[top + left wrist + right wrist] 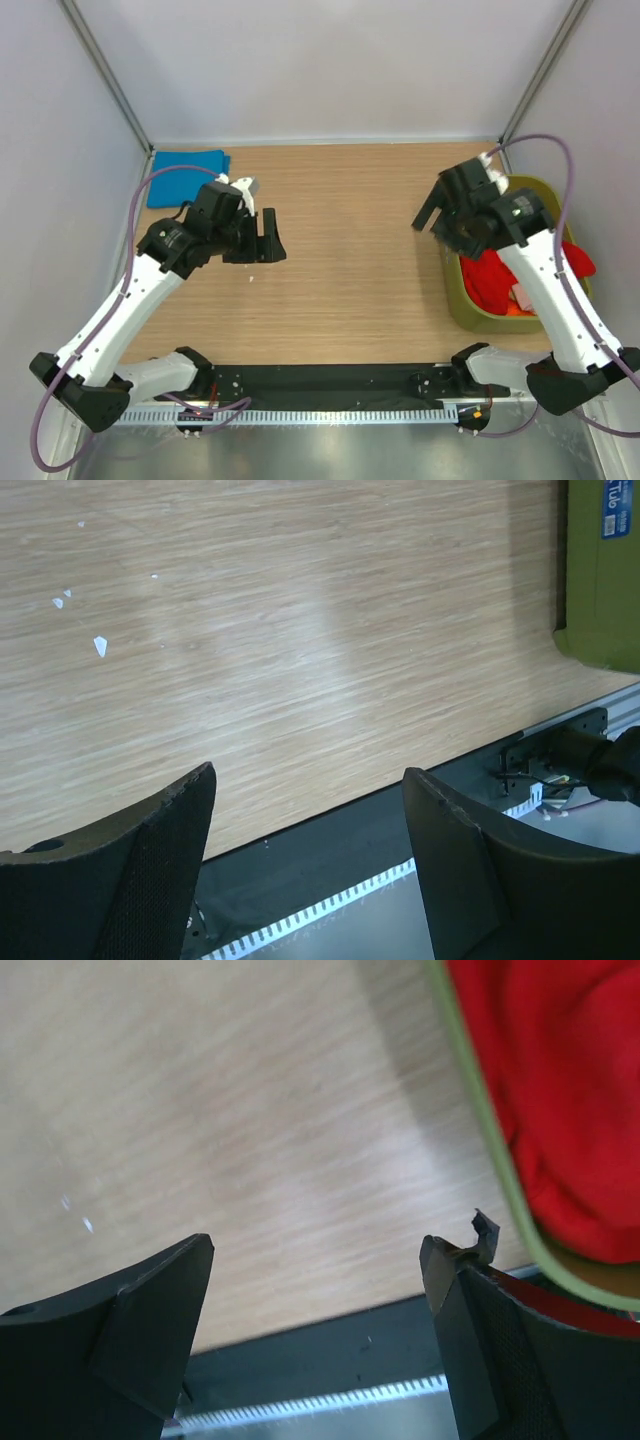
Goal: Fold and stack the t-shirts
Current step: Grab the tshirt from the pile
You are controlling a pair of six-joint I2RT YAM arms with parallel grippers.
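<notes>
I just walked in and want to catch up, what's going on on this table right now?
Neither robot arm holds anything. The left gripper and right gripper both hang open over the wooden table. A blue t-shirt lies folded at the far left corner; a red t-shirt sits bunched in the olive-green bin on the right, beside the right gripper.

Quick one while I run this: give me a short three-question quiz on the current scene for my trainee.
1. True or false: the left gripper is holding a shirt.
2. Fill in: the folded blue t-shirt lies at the table's far ___ corner.
3. Where is the red t-shirt? A) in the olive bin B) spread mid-table C) on the blue t-shirt

Key: 1 false; 2 left; 3 A.
</notes>
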